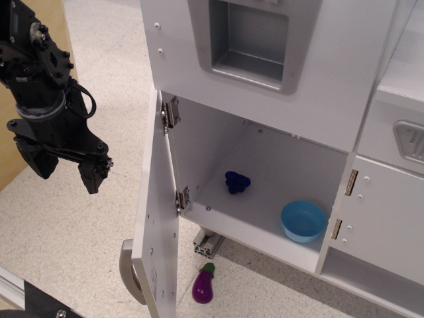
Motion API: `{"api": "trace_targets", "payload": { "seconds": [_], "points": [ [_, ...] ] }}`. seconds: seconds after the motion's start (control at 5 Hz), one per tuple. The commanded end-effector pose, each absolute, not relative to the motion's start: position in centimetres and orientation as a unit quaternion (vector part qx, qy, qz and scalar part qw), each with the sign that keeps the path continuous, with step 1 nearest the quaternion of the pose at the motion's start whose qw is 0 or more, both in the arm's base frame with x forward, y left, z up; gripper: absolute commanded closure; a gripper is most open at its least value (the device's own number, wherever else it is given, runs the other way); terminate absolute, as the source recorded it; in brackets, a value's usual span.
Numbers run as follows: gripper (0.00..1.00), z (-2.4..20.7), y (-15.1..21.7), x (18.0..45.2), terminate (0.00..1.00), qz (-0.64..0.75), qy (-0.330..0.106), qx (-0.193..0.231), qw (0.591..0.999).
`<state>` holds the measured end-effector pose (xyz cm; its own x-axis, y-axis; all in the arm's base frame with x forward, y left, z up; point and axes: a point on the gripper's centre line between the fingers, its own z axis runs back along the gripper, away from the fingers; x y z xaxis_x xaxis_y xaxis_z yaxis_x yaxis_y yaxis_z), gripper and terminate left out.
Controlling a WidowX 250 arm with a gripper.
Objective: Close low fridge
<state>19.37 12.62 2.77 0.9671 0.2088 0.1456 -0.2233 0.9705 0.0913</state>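
The low fridge (pixel 265 165) is a white compartment standing open below the panel with the grey dispenser. Its tall white door (pixel 156 218) is swung wide out toward me, seen nearly edge-on, held by two metal hinges (pixel 171 112). The grey bar handle (pixel 129 271) curves off its outer face at the bottom left. My black gripper (pixel 66 173) hangs at the left, beyond the door's outer face and apart from it. Its two fingers (pixel 93 177) stand apart with nothing between them.
Inside the fridge lie a dark blue toy (pixel 236 181) and a light blue bowl (pixel 303 220). A purple toy eggplant (pixel 204 285) lies on the floor under the fridge front. A smaller white cabinet door (pixel 384 225) is at the right. A metal extrusion foot (pixel 207 244) sits below.
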Motion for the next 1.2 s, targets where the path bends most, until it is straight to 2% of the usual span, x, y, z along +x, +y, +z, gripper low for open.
{"api": "trace_targets", "payload": {
  "seconds": [0.0, 0.2, 0.6, 1.0],
  "points": [
    [0.00, 2.8, 12.6, 19.4, 0.00, 0.109, -0.068, 0.054, 0.990],
    [0.00, 0.0, 10.8, 21.5, 0.00, 0.135, -0.070, 0.040, 0.988],
    [0.00, -2.4, 8.4, 23.6, 0.00, 0.164, -0.093, 0.042, 0.981],
    [0.00, -0.8, 3.9, 25.2, 0.00, 0.163, -0.108, -0.015, 0.981]
  ]
}}
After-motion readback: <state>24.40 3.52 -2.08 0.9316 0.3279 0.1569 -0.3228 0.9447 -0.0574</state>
